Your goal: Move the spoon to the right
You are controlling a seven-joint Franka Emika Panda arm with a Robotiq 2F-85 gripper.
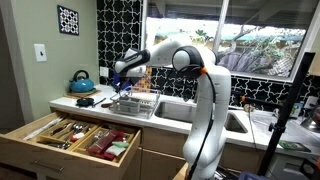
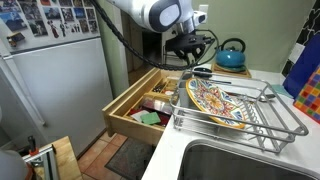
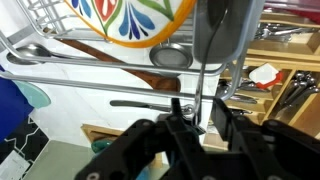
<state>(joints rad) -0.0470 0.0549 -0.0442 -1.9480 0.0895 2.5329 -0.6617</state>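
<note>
1. Wrist view shows the spoon [image 3: 172, 57] standing in the dish rack's grey utensil cup, with its metal handle reaching up to the gripper, near the middle of the picture.
2. Its long axis seems to run up and down the picture with a slight tilt. The brown strip under the painted plate is a separate wooden utensil, not the spoon's handle.
3. The gripper [image 3: 200, 120] has the spoon's metal handle between its fingers. Its fingers stand close together with only a narrow gap, and I cannot tell whether they pinch anything.
4. In an exterior view the gripper [image 2: 190, 60] hovers low over the end of the dish rack nearest the open drawer [image 2: 145, 105].
5. I judge the step in hand to be the approach and grasp, since the spoon looks to be at rest in the dish rack and not yet carried.
6. The next move likely calls for a firm hold across the handle. After that comes a small lift and a shift toward the robot's right, keeping clear of the painted plate.
</note>
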